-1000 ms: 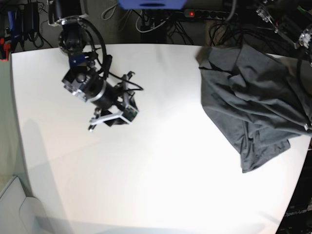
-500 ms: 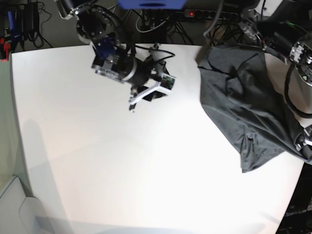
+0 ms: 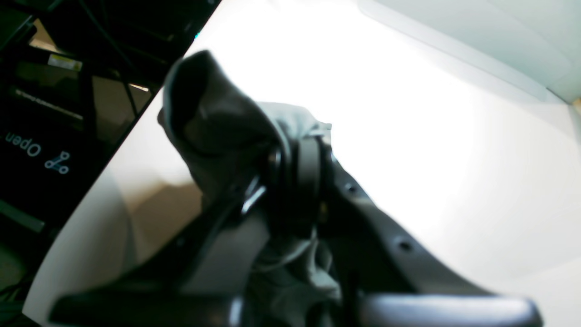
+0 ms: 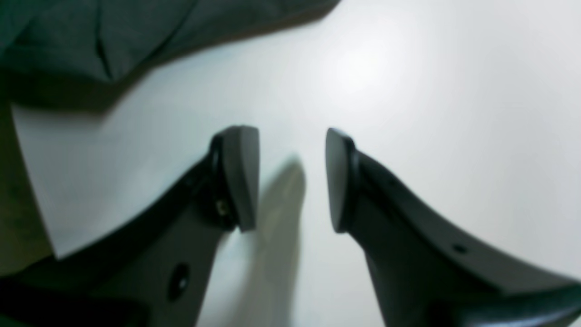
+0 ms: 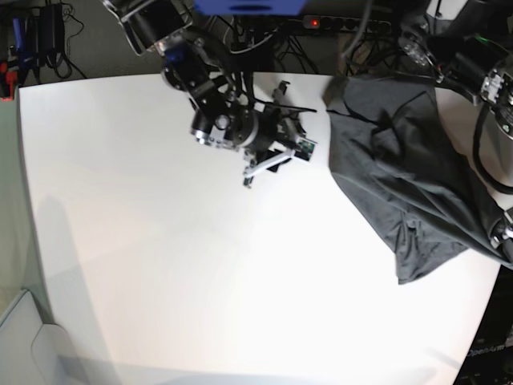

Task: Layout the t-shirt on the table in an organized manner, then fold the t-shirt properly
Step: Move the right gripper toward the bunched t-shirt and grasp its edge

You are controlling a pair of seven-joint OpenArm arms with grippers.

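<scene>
The table (image 5: pixel 160 265) is showing as a broad, smooth, matte white top with a gently curved near edge, bare across most of its front. Further in, on the base view's right, the t-shirt (image 5: pixel 401 176) is lying crumpled, a soft dark charcoal cloth rumpled into loose folds and ridges, one lobe reaching toward the near right edge. There the left gripper (image 3: pixel 290 181) is raised high above the table's edge, its dark fingers (image 3: pixel 308 168) pinched tight on a bunched fold of the cloth; in the base view it is mostly cut off by the frame. Its wrist view is blurred, so the fabric's seams are hard to make out. Toward the far side, left of the shirt, the right gripper (image 5: pixel 276 156) is hanging over bare table, its smooth grey fingers (image 4: pixel 240 177) standing apart and holding nothing, with the shirt's hem just ahead. Beyond the table, black cables (image 5: pixel 248 40) and a power strip (image 5: pixel 345 24) are lying in shadow.
</scene>
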